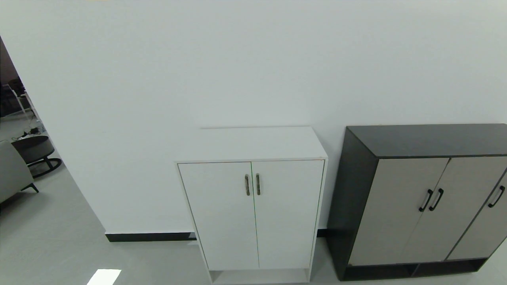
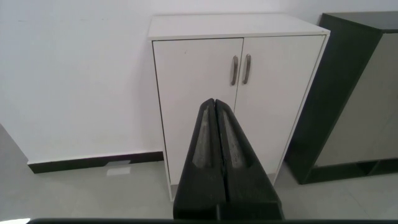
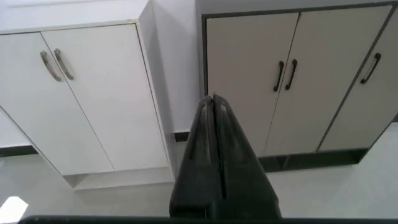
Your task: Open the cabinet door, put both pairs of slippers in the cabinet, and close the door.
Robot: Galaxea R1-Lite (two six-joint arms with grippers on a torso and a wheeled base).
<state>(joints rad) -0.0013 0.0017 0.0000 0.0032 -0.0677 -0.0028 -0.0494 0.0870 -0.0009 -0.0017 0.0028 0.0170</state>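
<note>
A white two-door cabinet (image 1: 253,213) stands against the wall with both doors closed; its two metal handles (image 1: 252,184) meet at the centre. It also appears in the left wrist view as the cabinet (image 2: 186,93) and in the right wrist view as the cabinet (image 3: 87,99). My left gripper (image 2: 215,102) is shut and empty, held some way in front of the white doors. My right gripper (image 3: 213,99) is shut and empty, in front of the gap between the white cabinet and a dark one.
A dark cabinet with grey doors and black handles (image 1: 420,206) stands right of the white one, seen too as the dark cabinet (image 3: 298,81). A round black table (image 1: 33,152) and a grey chair (image 1: 12,174) sit at far left. Grey floor (image 1: 59,245) lies open in front.
</note>
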